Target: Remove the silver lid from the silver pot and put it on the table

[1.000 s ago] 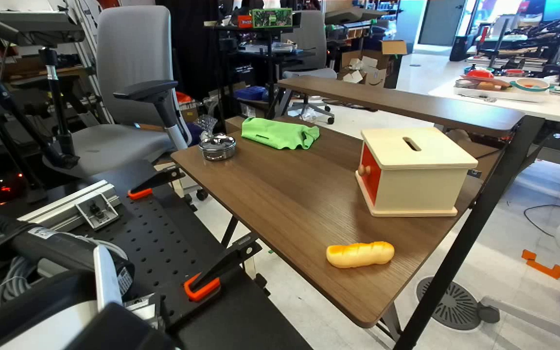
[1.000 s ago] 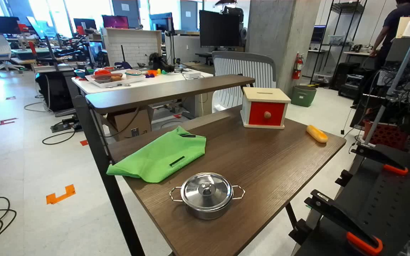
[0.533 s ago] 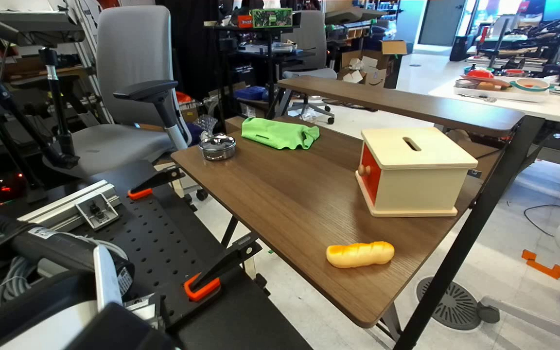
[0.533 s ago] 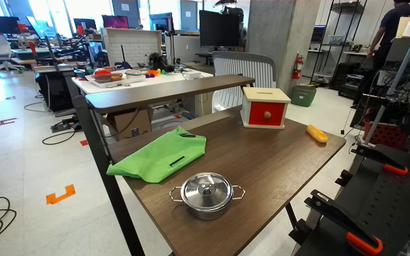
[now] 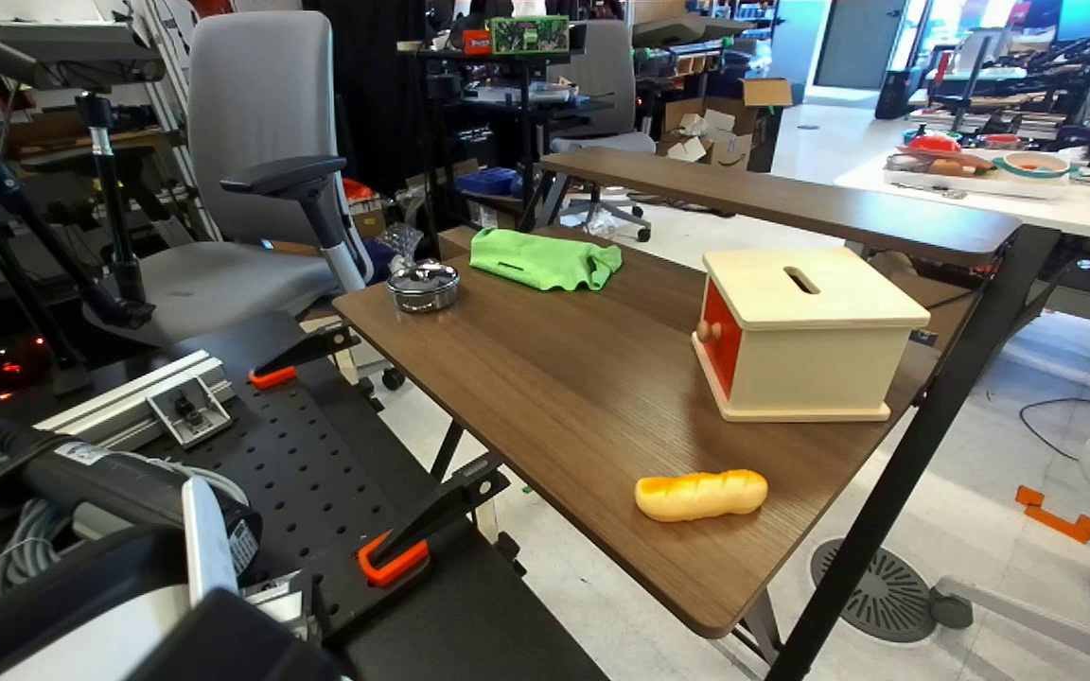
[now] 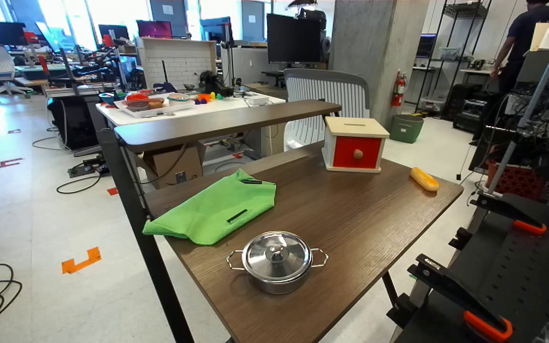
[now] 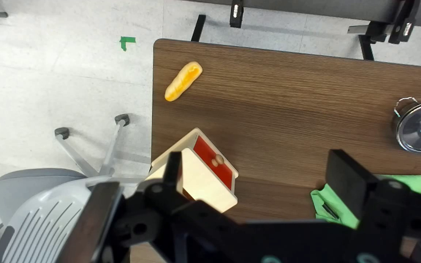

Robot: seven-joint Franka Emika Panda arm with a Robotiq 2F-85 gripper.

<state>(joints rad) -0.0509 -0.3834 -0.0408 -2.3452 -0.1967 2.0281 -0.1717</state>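
Note:
The silver lid [image 6: 260, 259] sits on top of the silver pot [image 6: 279, 287], with its small knob upward and a wire handle on each side of the pot. In an exterior view the lid [image 5: 424, 273] and pot [image 5: 427, 302] stand near the far left corner of the table [image 5: 545, 369]. In the wrist view the lid [image 7: 415, 133] is at the right edge, partly cut off. My gripper [image 7: 256, 153] is open and empty, high above the table [image 7: 287, 98], with the pot off to the right of its fingers. Neither exterior view shows the gripper.
A green cloth [image 6: 222, 209] lies beside the pot. A wooden box [image 6: 356, 126] with a red front and a toy bread [image 6: 424, 179] are farther along the table. A raised shelf [image 6: 227, 123] runs along one long side. Black clamps [image 6: 460, 295] stick out from the adjacent black bench.
The lid, pot and other table objects have not moved. Only the person in the background has shifted slightly to the left.

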